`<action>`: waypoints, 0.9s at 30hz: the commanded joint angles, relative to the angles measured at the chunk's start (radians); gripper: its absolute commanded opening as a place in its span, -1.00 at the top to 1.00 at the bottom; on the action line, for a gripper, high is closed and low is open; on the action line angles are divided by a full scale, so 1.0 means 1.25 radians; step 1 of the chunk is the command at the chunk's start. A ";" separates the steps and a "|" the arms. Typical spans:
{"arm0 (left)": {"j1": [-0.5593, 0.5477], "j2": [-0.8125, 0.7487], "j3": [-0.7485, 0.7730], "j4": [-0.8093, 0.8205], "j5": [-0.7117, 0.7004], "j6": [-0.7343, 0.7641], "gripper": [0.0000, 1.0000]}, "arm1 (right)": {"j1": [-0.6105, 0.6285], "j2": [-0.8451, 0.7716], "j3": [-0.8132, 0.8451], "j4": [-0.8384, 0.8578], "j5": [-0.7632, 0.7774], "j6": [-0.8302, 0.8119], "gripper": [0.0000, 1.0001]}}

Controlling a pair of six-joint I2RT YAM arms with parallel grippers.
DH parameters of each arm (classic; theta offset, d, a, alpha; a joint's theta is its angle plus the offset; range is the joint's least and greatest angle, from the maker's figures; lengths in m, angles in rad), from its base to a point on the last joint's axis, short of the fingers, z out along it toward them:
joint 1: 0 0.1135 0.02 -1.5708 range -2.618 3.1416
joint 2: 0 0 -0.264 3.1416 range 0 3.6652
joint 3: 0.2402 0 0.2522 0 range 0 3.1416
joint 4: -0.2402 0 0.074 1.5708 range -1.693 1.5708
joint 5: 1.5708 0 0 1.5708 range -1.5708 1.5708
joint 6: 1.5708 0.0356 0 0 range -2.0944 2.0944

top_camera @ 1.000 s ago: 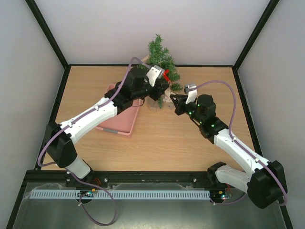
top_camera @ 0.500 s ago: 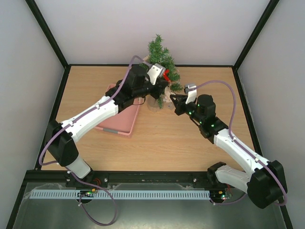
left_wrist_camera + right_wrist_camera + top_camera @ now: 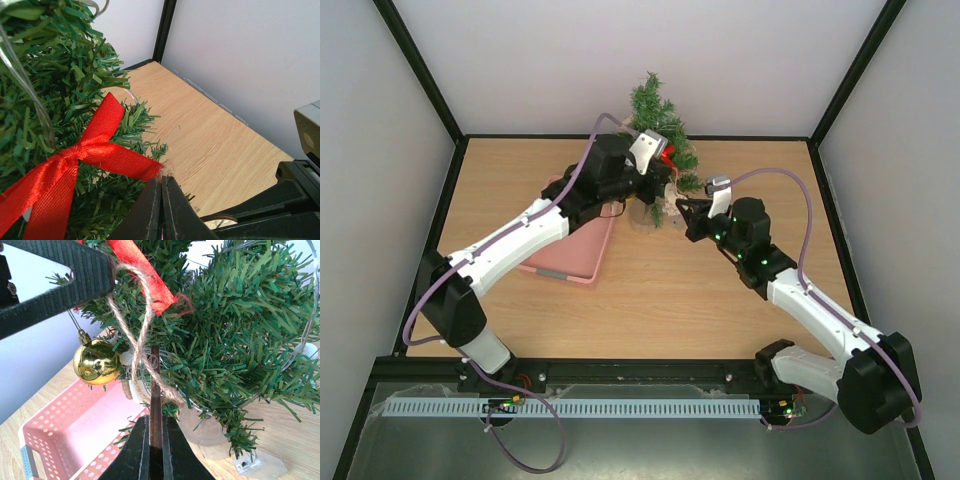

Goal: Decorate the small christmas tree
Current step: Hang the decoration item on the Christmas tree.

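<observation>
The small christmas tree [image 3: 655,120] stands at the table's back middle, wearing a red bow [image 3: 85,150], a gold ball [image 3: 96,361] and a clear light wire. My left gripper [image 3: 664,182] is at the tree's front, shut on the twine loop [image 3: 142,325] of an ornament; frayed twine shows at its tips [image 3: 162,176]. My right gripper [image 3: 682,210] is just right of it, shut on a thin brown ornament piece [image 3: 155,375] seen edge-on, which hangs from that twine. The left finger [image 3: 55,285] crosses above it.
A pink perforated basket [image 3: 582,262] lies left of the tree under the left arm; it also shows in the right wrist view [image 3: 55,435]. The tree's pale round base [image 3: 200,427] and a clear plastic switch box [image 3: 257,465] sit on the wood table.
Both grippers have crept slightly closer to the tree, still shut on the twine and the ornament piece. The tree has not moved.
</observation>
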 commanded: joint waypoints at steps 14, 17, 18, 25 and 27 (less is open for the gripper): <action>0.004 0.024 0.034 -0.042 -0.041 0.014 0.95 | -0.003 0.036 0.026 0.043 -0.008 -0.010 0.97; 0.004 0.026 0.034 -0.039 -0.046 0.014 0.95 | -0.003 0.046 0.034 0.045 -0.008 -0.012 0.97; 0.004 0.027 0.034 -0.039 -0.050 0.014 0.95 | -0.003 0.049 0.036 0.046 -0.009 -0.012 0.97; 0.004 0.026 0.033 -0.039 -0.061 0.017 0.95 | -0.003 0.066 0.045 0.050 -0.003 -0.015 0.97; 0.004 0.026 0.034 -0.039 -0.061 0.017 0.95 | -0.003 0.075 0.046 0.050 -0.006 -0.015 0.97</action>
